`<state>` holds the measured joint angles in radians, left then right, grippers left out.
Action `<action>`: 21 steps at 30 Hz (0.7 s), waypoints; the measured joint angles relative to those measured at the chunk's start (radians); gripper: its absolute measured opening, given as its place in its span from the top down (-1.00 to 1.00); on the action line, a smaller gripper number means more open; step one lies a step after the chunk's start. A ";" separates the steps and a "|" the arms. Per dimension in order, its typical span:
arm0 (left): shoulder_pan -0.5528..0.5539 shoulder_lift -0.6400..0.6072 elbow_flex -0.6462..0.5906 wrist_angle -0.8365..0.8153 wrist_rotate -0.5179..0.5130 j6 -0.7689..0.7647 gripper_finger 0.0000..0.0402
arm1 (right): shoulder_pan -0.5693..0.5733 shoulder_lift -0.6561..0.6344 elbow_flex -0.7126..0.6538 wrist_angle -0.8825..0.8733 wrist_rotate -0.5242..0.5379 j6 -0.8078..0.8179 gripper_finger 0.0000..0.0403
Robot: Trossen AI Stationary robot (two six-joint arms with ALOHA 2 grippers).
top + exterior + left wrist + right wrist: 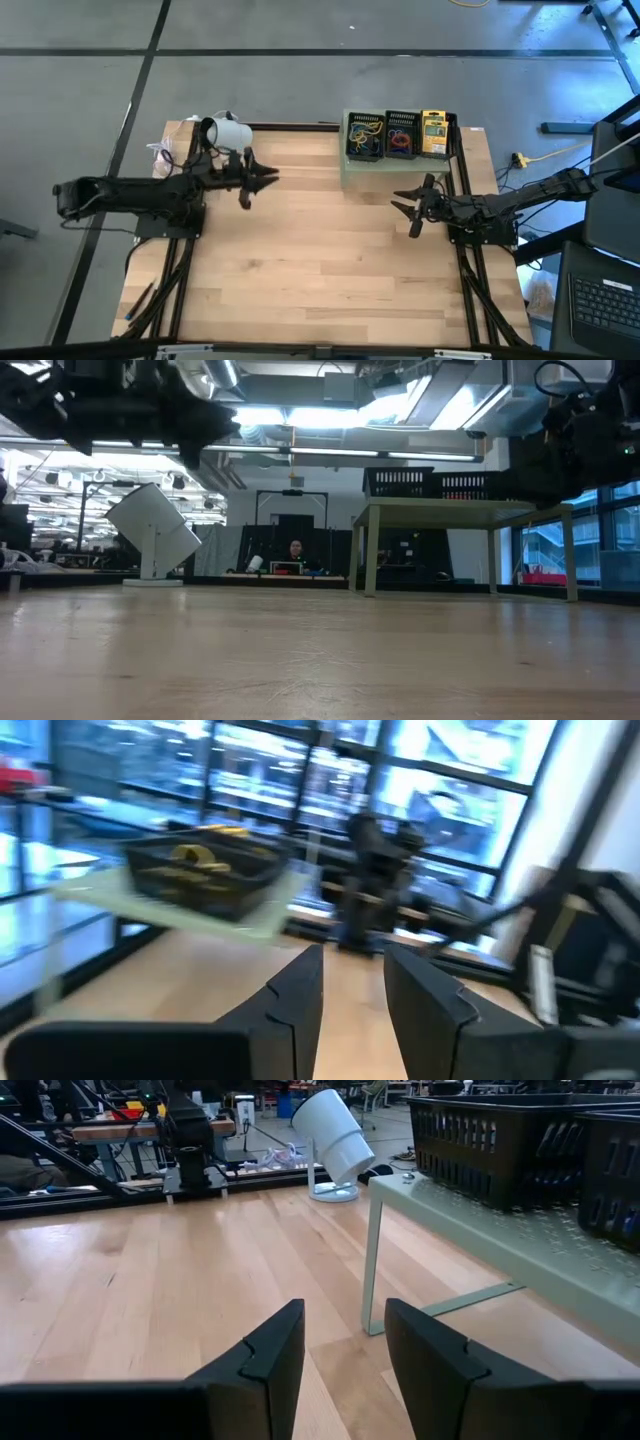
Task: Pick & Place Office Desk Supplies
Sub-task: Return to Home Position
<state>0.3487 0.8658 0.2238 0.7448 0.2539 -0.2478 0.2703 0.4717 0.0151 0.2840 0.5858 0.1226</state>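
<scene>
The supplies sit in black baskets on a pale green stand at the table's far right. One basket holds yellow and green bands, the middle basket holds red and blue bands, and a yellow packet lies at the right. My left gripper hovers open over the far left of the table, pointing right toward the stand. My right gripper hovers open just near of the stand, pointing left. Both are empty. The left wrist view shows a basket ahead of the left gripper.
A white cup-like object stands tilted at the table's far left, behind my left gripper, and shows in the low view too. The stand's thin leg is close ahead of my right gripper. Bare wood covers the middle and near half.
</scene>
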 joint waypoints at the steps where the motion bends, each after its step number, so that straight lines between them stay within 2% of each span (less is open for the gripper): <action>1: 0.032 0.000 -0.003 0.000 0.003 -0.007 0.49 | 0.000 0.000 0.000 0.000 0.000 0.000 0.29; 5: 0.154 0.000 -0.004 -0.015 0.081 -0.005 0.49 | 0.000 0.000 0.000 0.000 0.000 0.000 0.29; 10: 0.273 -0.001 -0.004 -0.015 0.317 -0.052 0.49 | 0.000 0.000 0.000 0.000 0.000 0.000 0.29; 12: 0.306 -0.001 -0.004 -0.018 0.375 -0.080 0.49 | 0.000 0.000 0.000 0.000 0.000 0.000 0.29; 16: 0.348 -0.002 -0.004 -0.023 0.427 -0.121 0.49 | 0.000 0.000 0.000 0.000 0.000 0.000 0.29; 21: 0.354 -0.040 -0.004 -0.086 0.421 -0.116 0.49 | 0.000 0.000 0.000 0.000 -0.003 0.000 0.29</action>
<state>0.7029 0.8258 0.2195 0.6588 0.6747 -0.3638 0.2703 0.4717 0.0151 0.2840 0.5831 0.1223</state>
